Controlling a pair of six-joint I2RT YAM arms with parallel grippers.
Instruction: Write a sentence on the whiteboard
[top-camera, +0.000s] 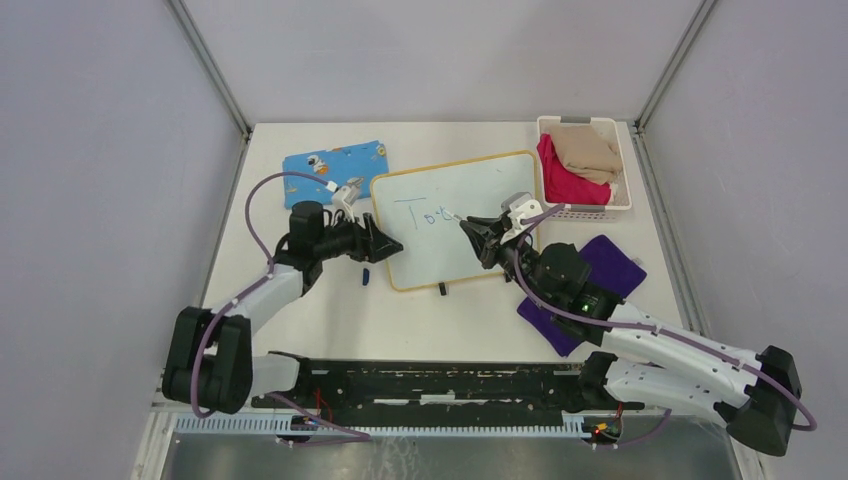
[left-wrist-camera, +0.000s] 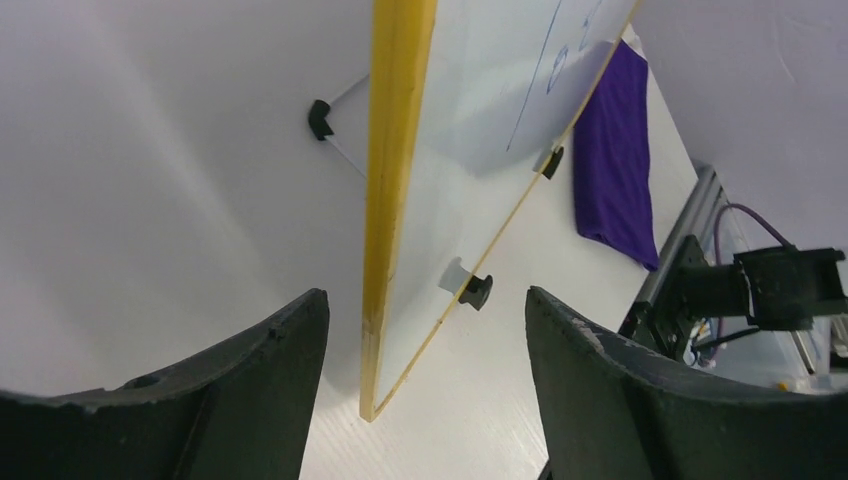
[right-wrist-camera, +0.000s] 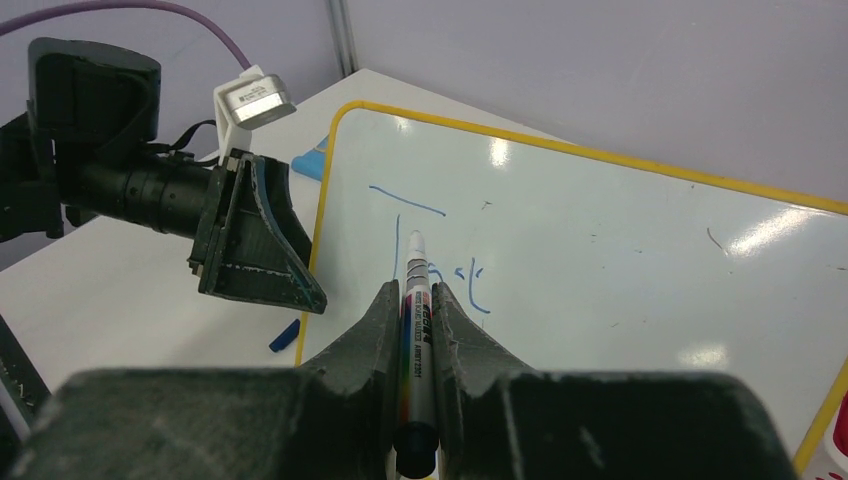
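Observation:
The whiteboard (top-camera: 480, 185) lies mid-table, yellow-rimmed. Blue marker writing (top-camera: 425, 212) starts at its upper left: a "T", an "o" and part of another letter. My right gripper (top-camera: 482, 237) is shut on a whiteboard marker (right-wrist-camera: 414, 320). The marker tip is on or just above the board (right-wrist-camera: 620, 260), by the letters (right-wrist-camera: 408, 200). My left gripper (top-camera: 388, 244) is open at the board's left edge. In the left wrist view its fingers (left-wrist-camera: 270, 380) straddle the yellow rim (left-wrist-camera: 395, 200) near a corner without touching it.
A blue marker cap (top-camera: 366, 277) lies left of the board. A black clip (top-camera: 442, 289) sits on its near edge. A blue patterned cloth (top-camera: 335, 165) lies far left. A white basket (top-camera: 622, 150) of cloths stands far right. A purple cloth (top-camera: 610, 262) lies under my right arm.

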